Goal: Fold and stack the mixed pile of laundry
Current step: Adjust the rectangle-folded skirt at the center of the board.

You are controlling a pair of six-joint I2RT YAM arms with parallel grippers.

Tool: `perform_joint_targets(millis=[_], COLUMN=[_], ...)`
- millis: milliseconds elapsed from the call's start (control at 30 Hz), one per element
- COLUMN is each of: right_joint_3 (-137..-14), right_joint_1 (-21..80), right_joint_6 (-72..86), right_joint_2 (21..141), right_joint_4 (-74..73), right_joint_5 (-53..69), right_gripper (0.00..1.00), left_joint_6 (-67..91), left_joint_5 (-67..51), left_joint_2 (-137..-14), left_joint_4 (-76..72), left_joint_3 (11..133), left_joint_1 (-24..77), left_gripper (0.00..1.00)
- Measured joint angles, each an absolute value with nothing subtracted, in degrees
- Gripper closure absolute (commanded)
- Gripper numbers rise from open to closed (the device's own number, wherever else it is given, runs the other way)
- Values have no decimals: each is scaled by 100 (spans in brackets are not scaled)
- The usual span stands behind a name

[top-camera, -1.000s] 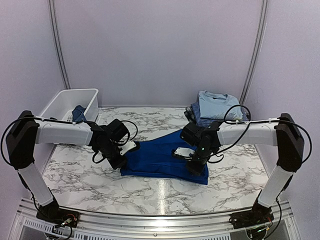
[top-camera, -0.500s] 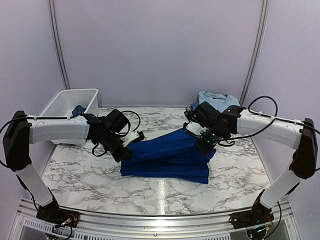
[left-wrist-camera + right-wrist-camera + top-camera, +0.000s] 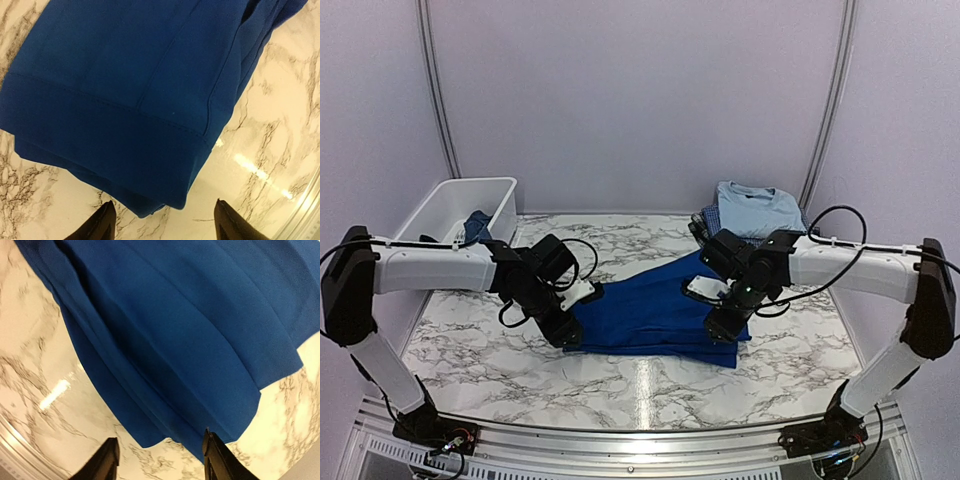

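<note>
Your left end effector (image 3: 162, 225) and right end effector (image 3: 160, 460) stand apart, gripping nothing, over the folded royal blue garment (image 3: 650, 315) (lying on the marble table (image 3: 470, 350)).

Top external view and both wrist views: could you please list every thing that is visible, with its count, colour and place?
royal blue garment: one, royal blue, folded flat at the middle of the table
checked shirt: one, navy check, far right of the table, mostly covered
light blue T-shirt: one, light blue, folded, on top of the checked shirt
bin: one, white, far left corner
cloth in the bin: one piece visible, dark blue, at its near right corner
table: one, white marble with grey veins
left gripper: one, black fingers, open, at the garment's near left corner
right gripper: one, black fingers, open, at the garment's near right corner
</note>
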State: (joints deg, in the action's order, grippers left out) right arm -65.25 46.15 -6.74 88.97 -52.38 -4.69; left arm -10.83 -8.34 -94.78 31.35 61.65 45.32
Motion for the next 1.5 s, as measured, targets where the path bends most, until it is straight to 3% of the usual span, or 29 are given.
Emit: perform_joint_targets(millis=[33, 100, 300, 533, 767, 1000, 1100, 1300, 1500], right_joint_3=[-6547, -6617, -6770, -6237, -5677, -5627, -5642, -5649, -5441], right_joint_1=[4613, 4576, 4047, 3883, 3883, 3876, 3830, 3332, 2694], right_joint_6=[-633, -548, 110, 917, 1140, 1048, 1061, 1245, 1452], right_joint_2=[8809, 8595, 8108, 9168, 9765, 9719, 9408, 8414, 8040], right_joint_4=[-5238, -5210, -4480, -3680, -3142, -2950, -3076, -3190, -3199], right_joint_5=[-392, -270, 379, 921, 1518, 2165, 2215, 2335, 2349], right_gripper=[38, 38, 50, 54, 59, 54, 49, 42, 40], left_joint_6=[-1085, -945, -423, 123, 342, 755, 1125, 1914, 2598], left_joint_5=[-803, -720, -338, -469, -283, 224, 154, -628, -1083], left_joint_2=[-9402, -9181, -9096, -10871, -11340, -10637, -9968, -9236, -9507], left_joint_4=[3138, 3138, 2718, 2506, 2646, 2591, 2617, 2434, 2370], left_joint_3=[6173, 6270, 7061, 8438, 7793, 6908, 6565, 6490, 6108], left_joint_1=[4532, 4501, 4342, 4158, 4130, 3918, 3723, 3625, 3649], left_gripper=[5, 1, 1, 11, 18, 6, 11, 33, 36])
